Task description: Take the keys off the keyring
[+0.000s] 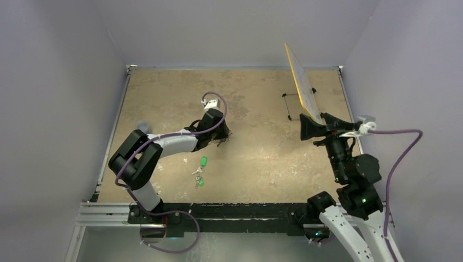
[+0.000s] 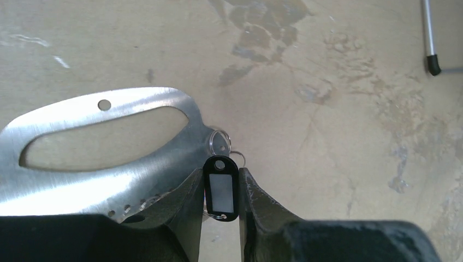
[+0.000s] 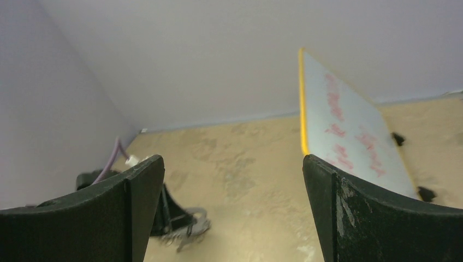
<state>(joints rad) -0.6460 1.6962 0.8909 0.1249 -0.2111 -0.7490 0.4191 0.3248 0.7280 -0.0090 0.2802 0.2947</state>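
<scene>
**Step in hand:** detaching one key from the keyring.

The left gripper [image 2: 221, 173] is clamped on the black key [image 2: 220, 191] tag, with one finger on each long side of the tag (only the black tag with its pale window shows; no blade is visible). The tag hangs by a small split ring [image 2: 219, 142] from the narrow end of the keyring [image 2: 82, 185]. The keyring is a large brushed-metal oval loop just left of the fingers, low over the table [image 2: 338, 164]. Whether the loop rests on the surface cannot be told.

The right gripper [image 3: 232, 210] is raised at the right side of the workspace with its fingers fully apart, holding nothing. It is close beside the tilted yellow-edged board [image 3: 349, 125] and well apart from the keyring.

**Judgement:** separation is not yet done, since the split ring links tag and loop.

**Next move:** it likely calls for a second hold.
1. Bring the right gripper across to pin the loop.
2. Work the tag along the split ring's coil. A straight pull would probably only drag the loop.

The green-tagged bunch [image 1: 201, 170] nearby is not part of this step.
</scene>
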